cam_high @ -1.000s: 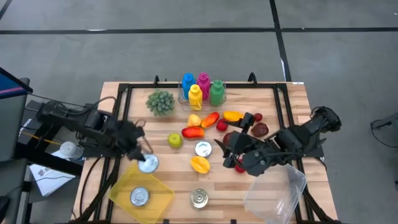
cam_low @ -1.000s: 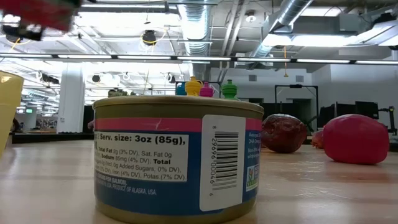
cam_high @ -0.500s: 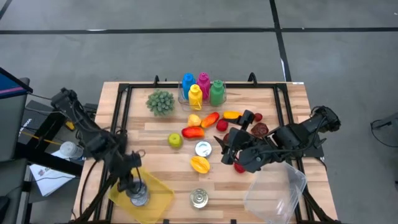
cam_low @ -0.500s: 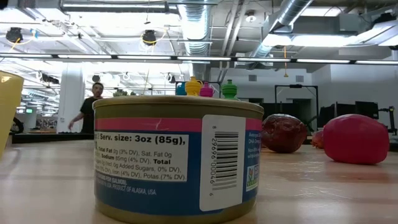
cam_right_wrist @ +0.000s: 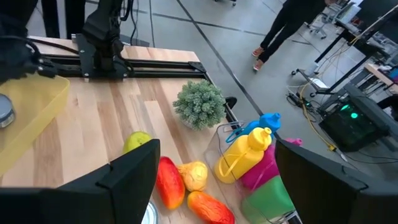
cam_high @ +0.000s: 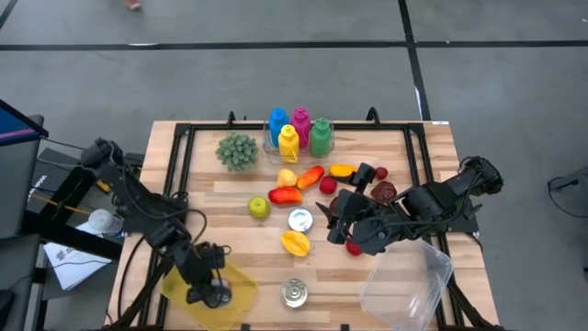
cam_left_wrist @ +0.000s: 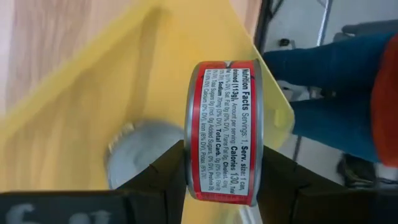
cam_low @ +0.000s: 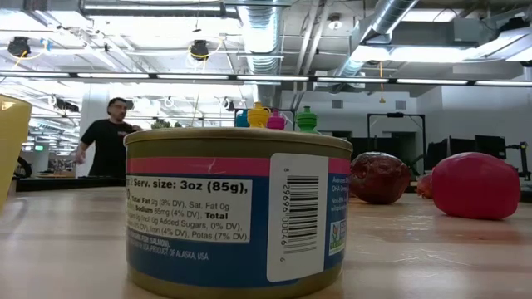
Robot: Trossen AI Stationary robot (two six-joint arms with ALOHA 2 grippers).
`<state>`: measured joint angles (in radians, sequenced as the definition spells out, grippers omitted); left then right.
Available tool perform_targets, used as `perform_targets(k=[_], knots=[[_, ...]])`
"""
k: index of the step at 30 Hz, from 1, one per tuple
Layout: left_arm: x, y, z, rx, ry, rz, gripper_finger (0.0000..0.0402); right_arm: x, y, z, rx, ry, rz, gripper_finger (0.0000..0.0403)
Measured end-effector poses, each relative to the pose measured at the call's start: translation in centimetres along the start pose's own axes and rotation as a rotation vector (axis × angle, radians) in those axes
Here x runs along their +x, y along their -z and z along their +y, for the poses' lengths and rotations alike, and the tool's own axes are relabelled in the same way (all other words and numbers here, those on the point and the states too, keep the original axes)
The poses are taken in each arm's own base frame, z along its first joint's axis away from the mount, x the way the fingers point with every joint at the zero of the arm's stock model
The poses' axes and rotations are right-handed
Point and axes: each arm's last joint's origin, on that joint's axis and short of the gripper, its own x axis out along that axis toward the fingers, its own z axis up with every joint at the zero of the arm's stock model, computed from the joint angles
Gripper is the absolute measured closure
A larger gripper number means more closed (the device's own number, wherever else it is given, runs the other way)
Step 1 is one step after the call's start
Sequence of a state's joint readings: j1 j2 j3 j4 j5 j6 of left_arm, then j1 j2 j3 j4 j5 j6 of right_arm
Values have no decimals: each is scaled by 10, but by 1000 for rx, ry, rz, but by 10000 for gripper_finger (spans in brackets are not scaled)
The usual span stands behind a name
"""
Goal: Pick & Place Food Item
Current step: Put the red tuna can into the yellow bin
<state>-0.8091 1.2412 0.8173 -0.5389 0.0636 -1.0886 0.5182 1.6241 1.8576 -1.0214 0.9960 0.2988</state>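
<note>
Over the last second the left arm has been carrying its can from the back edge down over the middle of the yellow tray (cam_high: pixel 241 296) at about 7 o'clock, and the left gripper (cam_high: pixel 213 292) is now hanging over that tray. Its fingers are clamping a red-labelled can (cam_left_wrist: pixel 225 132) on edge, with a second can (cam_left_wrist: pixel 144 155) lying in the tray beneath it. At 6 o'clock, near the front edge, another can (cam_high: pixel 294 293) is standing alone, the same one filling the low view with its blue label. At 5 o'clock a clear tub (cam_high: pixel 406 287) is sitting at the corner. Just above it, toward 3 o'clock, the right gripper (cam_high: pixel 336 225) is waiting with its fingers spread apart and holding nothing, beside scattered red fruit (cam_high: pixel 383 191). Around the centre an orange piece (cam_high: pixel 295 243), a fourth can (cam_high: pixel 300 220), a green apple (cam_high: pixel 259 208) and a red pepper (cam_high: pixel 285 195) are lying. Toward 12 o'clock, coloured bottles (cam_high: pixel 299 131) and a green plant (cam_high: pixel 237 150) are standing. Beyond the table a person (cam_low: pixel 106 147) is standing in the room.
</note>
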Motion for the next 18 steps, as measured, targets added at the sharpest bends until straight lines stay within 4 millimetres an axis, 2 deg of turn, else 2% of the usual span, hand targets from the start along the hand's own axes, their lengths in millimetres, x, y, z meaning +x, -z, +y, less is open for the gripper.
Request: perform_targets(k=[4, 13, 18], knots=[[11, -10, -1, 89, 12, -25, 266, -1, 0, 1, -2, -7, -1, 91], [20, -26, 8, 210, 5, -64, 266, -2, 1, 3, -3, -36, 6, 91], [29, -27, 21, 148, 84, -37, 266, -5, 1, 5, -7, -45, 2, 91]])
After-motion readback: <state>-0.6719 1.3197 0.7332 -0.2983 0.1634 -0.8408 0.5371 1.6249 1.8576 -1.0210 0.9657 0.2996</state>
